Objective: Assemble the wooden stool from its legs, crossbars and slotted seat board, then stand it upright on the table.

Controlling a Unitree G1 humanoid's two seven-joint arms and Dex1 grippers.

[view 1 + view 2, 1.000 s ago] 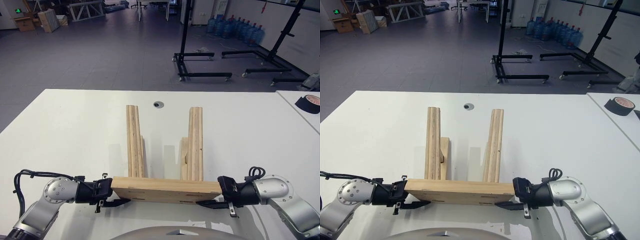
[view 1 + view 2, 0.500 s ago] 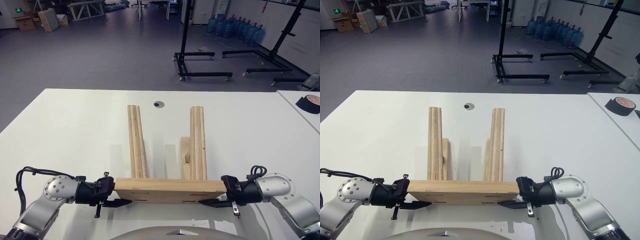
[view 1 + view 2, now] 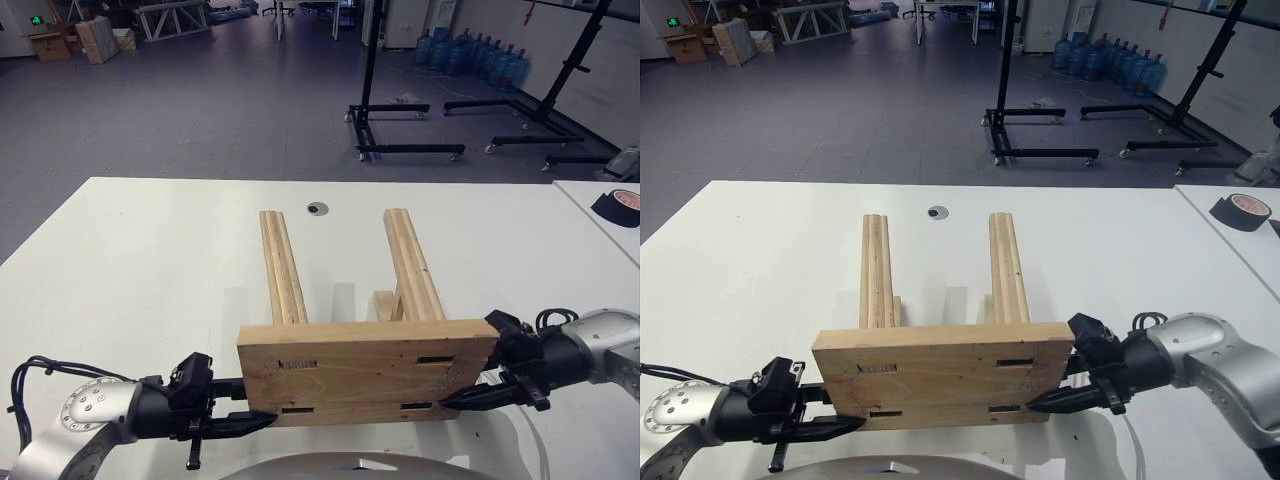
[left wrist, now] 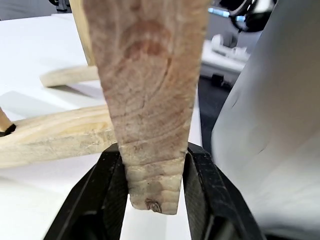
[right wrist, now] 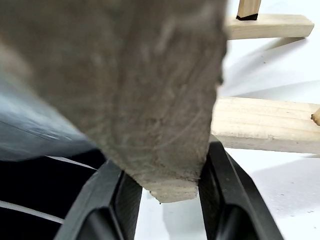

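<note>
One assembled wooden stool (image 3: 350, 330) lies near the front edge of the white bench (image 3: 130, 260), gripped at both ends.

- **Count.** There is one slotted seat board (image 3: 365, 372), tilted so that its broad face is turned up toward the head camera. It carries four slots (image 3: 297, 365), two along the far edge and two along the near edge. Four legs run from the board away from the robot, an upper and a lower one on each side.
- **Hidden or unclear.** The end of a lower leg shows beside each upper one. The rest lies behind the board, so the crossbars cannot be counted. Whether the far ends of the legs touch the bench cannot be told.
- **Arms.** Both forearms lie low over the bench's near edge and point inward at each other. The left pincer (image 3: 240, 408) is clamped on the board's left short end. In the left wrist view its black fingers (image 4: 107, 190) press either face of the end grain. The right pincer (image 3: 470, 390) grips the opposite short end in the same way (fingers (image 5: 222, 185) on both faces).
- **Elsewhere.** A round hole (image 3: 317, 209) sits in the bench beyond the legs, and a roll of black tape (image 3: 615, 207) lies on the neighbouring surface to the right.
</note>
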